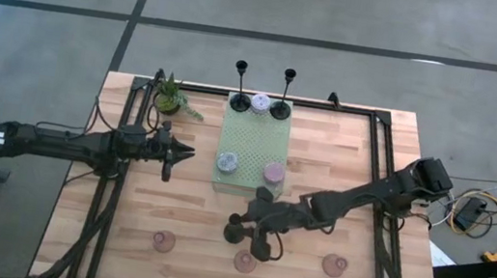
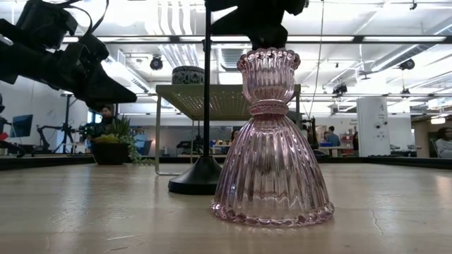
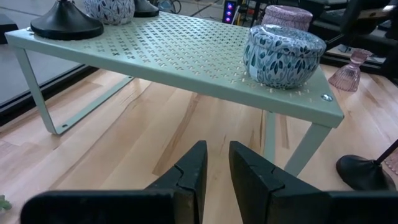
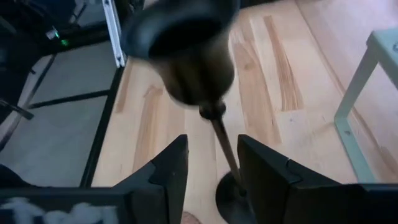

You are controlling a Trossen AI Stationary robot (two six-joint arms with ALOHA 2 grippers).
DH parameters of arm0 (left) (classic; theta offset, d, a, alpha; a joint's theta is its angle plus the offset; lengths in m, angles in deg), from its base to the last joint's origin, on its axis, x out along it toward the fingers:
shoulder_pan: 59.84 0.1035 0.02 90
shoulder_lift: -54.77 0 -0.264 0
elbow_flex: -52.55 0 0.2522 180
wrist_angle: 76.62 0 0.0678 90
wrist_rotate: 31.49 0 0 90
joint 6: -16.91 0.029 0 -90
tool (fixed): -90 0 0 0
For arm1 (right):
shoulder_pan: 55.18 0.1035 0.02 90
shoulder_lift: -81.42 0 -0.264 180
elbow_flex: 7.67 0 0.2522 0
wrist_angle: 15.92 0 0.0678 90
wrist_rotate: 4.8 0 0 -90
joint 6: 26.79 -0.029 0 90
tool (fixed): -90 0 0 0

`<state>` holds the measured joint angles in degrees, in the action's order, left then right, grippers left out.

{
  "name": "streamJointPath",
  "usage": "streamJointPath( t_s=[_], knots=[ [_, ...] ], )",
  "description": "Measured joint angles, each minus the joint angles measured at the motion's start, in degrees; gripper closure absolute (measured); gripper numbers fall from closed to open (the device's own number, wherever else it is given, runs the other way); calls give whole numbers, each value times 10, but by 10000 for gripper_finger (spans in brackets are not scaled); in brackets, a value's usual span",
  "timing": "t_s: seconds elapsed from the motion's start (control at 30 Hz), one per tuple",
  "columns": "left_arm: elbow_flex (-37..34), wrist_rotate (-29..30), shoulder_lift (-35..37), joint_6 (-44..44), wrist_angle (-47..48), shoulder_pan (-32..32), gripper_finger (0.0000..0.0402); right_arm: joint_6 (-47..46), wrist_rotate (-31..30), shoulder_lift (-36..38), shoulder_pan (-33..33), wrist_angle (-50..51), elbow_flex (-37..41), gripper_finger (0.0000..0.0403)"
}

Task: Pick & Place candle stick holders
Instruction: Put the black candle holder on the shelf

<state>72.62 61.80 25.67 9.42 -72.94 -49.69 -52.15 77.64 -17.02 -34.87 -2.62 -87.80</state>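
A slim black candlestick stands upright with its round base on the table, near the middle of the front half. My right gripper is open. Its two fingers stand on either side of the stem without touching it, and it also shows in the high view. Two more black candlesticks stand at the far end of the pale green perforated shelf. Squat cups sit on the shelf: lilac, blue, pink. My left gripper hovers left of the shelf, narrowly open and empty.
Three pink ribbed glass holders stand along the near edge; the middle one is just in front of the right gripper. A small potted plant stands at the far left. The shelf rests on thin legs.
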Motion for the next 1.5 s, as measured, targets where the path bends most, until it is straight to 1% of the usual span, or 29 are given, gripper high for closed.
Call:
streamJointPath(
  t_s=[0.2,0.37,0.63,0.8,0.87,0.97,1.2,1.27,1.37,1.5],
  knots=[
    [0,0,0,0,0,0,330,3,-4,0,-4,-21,0,300],
    [0,0,0,0,0,0,330,3,-4,0,-9,-20,0,321],
    [0,0,0,0,-1,0,330,7,-10,0,-14,-22,0,385],
    [0,0,0,0,-1,0,330,5,-5,4,-14,-31,0,392],
    [0,0,0,0,-1,0,330,12,-5,10,-14,-8,-16,392],
    [0,0,0,0,-2,0,330,45,-15,17,-15,48,-62,393],
    [0,0,0,0,-2,0,330,96,-17,28,-32,232,-220,394],
    [0,0,0,0,-2,0,330,105,-29,28,-36,276,-255,394],
    [0,0,0,0,-2,0,330,122,-45,28,-43,326,-290,394],
    [0,0,0,0,-1,0,330,136,-45,28,-59,345,-308,394]
  ],
)
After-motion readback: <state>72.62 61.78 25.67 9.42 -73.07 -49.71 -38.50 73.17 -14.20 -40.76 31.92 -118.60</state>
